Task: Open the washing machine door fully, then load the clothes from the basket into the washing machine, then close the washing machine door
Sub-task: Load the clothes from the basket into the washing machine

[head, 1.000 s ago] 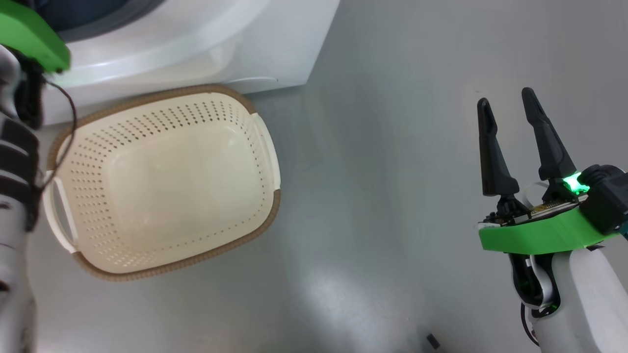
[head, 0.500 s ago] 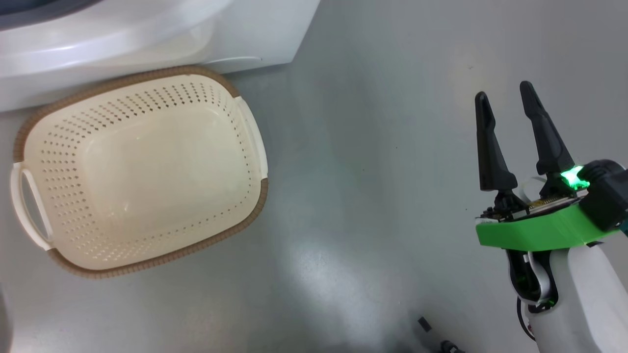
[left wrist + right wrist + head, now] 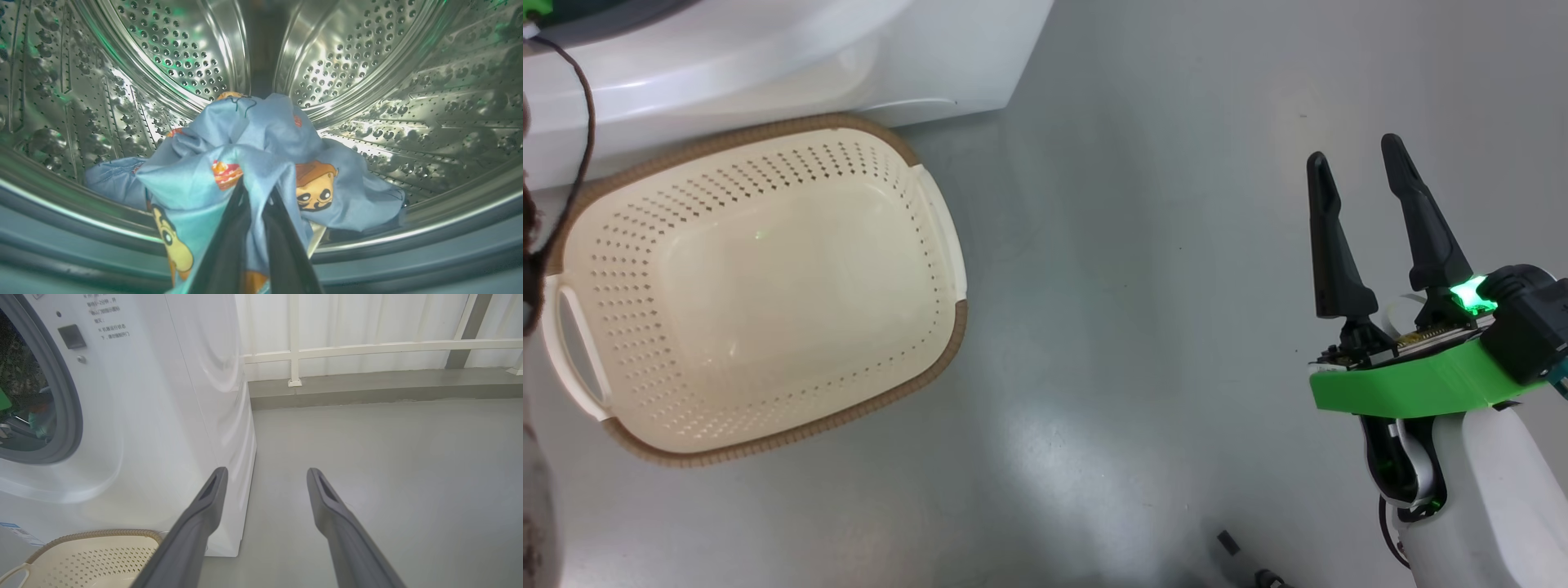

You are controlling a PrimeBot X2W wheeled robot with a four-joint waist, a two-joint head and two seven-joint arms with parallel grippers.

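Machine (image 3: 163,396), white and front-loading, stands on a grey floor (image 3: 1135,286), its round opening ringed by a grey-blue seal (image 3: 61,396); in the head view its lower front (image 3: 768,65) crosses the top left. Beyond it, the right wrist view shows a pale railing (image 3: 367,349) before a curtain. Inside, the perforated steel drum (image 3: 184,53) curves around the left wrist view. Basket (image 3: 792,433), cream with a brown rim, sits on the floor just before the machine, its rear rim close under the front panel; its perforated bottom is bare, as in both earlier head pictures. One corner of it (image 3: 102,555) shows at the lower left of the right wrist view, near a blue label (image 3: 20,533). Clothes (image 3: 253,134), light blue with orange-brown cartoon prints, lie heaped on the drum's lower wall, one fold lifted toward the camera. Left gripper (image 3: 255,192) is inside the drum, its fingers closed with that fold pinched between them. Right gripper (image 3: 1354,155) hangs over bare floor well to the basket's right, fingers spread wide and holding nothing (image 3: 266,471), placed much as a second ago. Since then the whole head picture has shifted, a camera move; the left arm's green bracket has withdrawn to the top left corner, where a dark cable (image 3: 584,106) loops down.
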